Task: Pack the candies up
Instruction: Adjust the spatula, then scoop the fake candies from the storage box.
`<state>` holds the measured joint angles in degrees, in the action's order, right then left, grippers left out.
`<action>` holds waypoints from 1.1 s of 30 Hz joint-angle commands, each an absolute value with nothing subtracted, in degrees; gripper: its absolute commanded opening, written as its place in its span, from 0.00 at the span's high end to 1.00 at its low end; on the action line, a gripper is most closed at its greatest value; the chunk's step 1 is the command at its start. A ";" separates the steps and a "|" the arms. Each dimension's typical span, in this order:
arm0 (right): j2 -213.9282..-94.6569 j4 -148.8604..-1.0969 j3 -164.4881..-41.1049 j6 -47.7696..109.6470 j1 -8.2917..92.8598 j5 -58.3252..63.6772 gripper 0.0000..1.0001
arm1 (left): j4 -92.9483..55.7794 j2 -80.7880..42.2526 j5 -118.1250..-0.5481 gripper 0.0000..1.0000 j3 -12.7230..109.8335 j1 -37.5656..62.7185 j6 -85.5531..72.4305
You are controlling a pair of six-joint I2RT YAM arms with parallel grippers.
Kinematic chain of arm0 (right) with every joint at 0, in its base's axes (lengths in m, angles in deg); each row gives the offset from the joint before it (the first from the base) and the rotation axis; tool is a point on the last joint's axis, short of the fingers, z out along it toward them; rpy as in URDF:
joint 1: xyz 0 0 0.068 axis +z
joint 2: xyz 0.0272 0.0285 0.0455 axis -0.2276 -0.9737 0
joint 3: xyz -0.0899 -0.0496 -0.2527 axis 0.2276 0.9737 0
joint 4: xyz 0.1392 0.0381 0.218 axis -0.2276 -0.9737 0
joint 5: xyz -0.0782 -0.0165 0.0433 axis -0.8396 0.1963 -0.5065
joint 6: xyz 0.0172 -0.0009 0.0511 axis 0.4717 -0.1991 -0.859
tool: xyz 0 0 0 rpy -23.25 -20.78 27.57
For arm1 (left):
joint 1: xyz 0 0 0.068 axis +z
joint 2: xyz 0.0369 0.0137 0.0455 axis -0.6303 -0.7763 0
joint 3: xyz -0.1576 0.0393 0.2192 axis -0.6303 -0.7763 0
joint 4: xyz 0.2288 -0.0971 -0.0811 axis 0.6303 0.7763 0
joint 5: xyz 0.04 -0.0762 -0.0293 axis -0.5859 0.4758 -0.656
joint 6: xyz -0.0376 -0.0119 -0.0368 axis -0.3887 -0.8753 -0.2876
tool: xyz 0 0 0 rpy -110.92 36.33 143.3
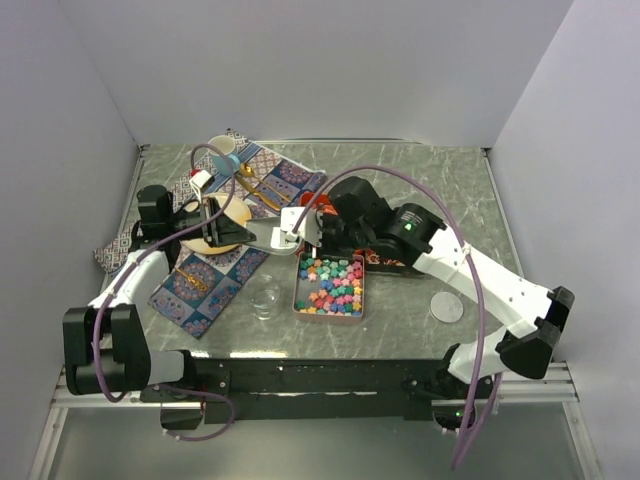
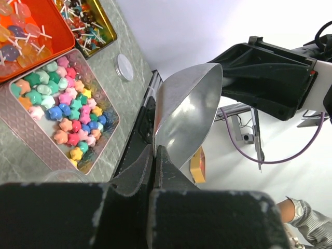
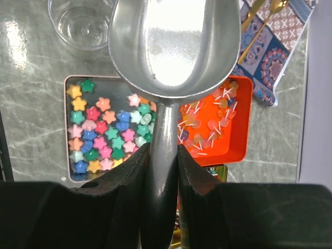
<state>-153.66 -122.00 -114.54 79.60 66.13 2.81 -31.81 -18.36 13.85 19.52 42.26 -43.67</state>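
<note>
two arms meet over the grey marbled desk (image 1: 430, 180), sharing a silver metal scoop (image 3: 174, 46) held in the air between them. the right claw (image 3: 162, 150) is clenched on the scoop's handle, a finger pressed to each side. the left claw (image 2: 155, 166) has its fingers drawn almost together at the scoop's narrow front lip, pinching it as far as the wrist view shows. the scoop's bowl is bare, bright metal. below it and a little to the right, the pastel star-shaped candies (image 1: 332, 283), pink, green, blue, yellow and orange, lie loose in a pink rectangular metal tin (image 1: 330, 317) near the middle of the desk. just beside that tin, an orange plastic tray (image 3: 239, 150) holds round candies on white sticks (image 3: 207, 124). a gold tin (image 2: 109, 31) of darker stick candies (image 2: 83, 21) sits next to the tray. a clear glass cup (image 1: 265, 297) stands just left of the pink tin, beside a patterned blue cloth mat (image 1: 215, 275). a round silver lid (image 1: 446, 306) lies apart to the right.
</note>
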 commanded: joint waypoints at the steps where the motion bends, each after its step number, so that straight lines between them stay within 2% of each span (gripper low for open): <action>1: -156.00 -123.86 -118.74 80.64 66.42 6.11 0.99 | -32.74 -18.30 15.11 0.99 22.35 42.33 -41.21; 4: -157.58 -128.78 -121.63 83.09 65.02 8.47 1.00 | -27.51 -18.39 11.53 0.99 23.31 43.20 -38.85; 5: -158.11 -130.88 -122.43 83.54 64.23 9.79 1.00 | -26.25 -18.39 10.29 0.91 24.62 43.73 -36.32; 6: -158.38 -131.77 -123.91 83.98 63.44 11.63 1.00 | -25.54 -18.39 9.14 0.77 25.16 44.34 -35.33; 8: -159.52 -136.40 -125.59 86.61 61.15 12.00 1.00 | -20.19 -18.48 3.26 0.37 28.48 47.15 -31.75; 9: -159.96 -138.61 -127.17 88.19 60.36 11.30 1.00 | -17.91 -18.92 0.98 0.27 30.07 48.29 -30.50; 11: -161.10 -144.48 -128.15 94.16 56.59 11.03 1.00 | -11.07 -19.44 -2.71 0.18 35.87 52.07 -25.69; 13: -160.84 -146.88 -127.89 100.99 54.21 9.72 1.00 | -9.28 -19.89 -3.61 0.17 39.82 54.79 -23.90; 14: -160.49 -148.55 -127.10 103.82 52.55 8.41 1.00 | -7.27 -19.89 -5.09 0.13 40.89 55.42 -22.33; 17: -158.12 -148.21 -120.87 113.75 50.34 4.54 1.00 | -6.20 -18.75 -6.25 0.13 42.83 57.27 -21.44; 26: -154.78 -146.45 -108.21 136.61 48.23 -5.83 1.00 | -9.54 -9.96 -8.80 0.14 36.86 59.38 -23.81; 33: -157.58 -149.97 -112.32 145.14 45.77 -10.58 1.00 | -8.31 -6.18 -8.54 0.14 33.43 59.47 -22.14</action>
<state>-158.53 -147.57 -108.00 136.14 47.37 -5.04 -8.40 -8.57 -8.38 35.08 59.15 -24.08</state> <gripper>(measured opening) 0.307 0.866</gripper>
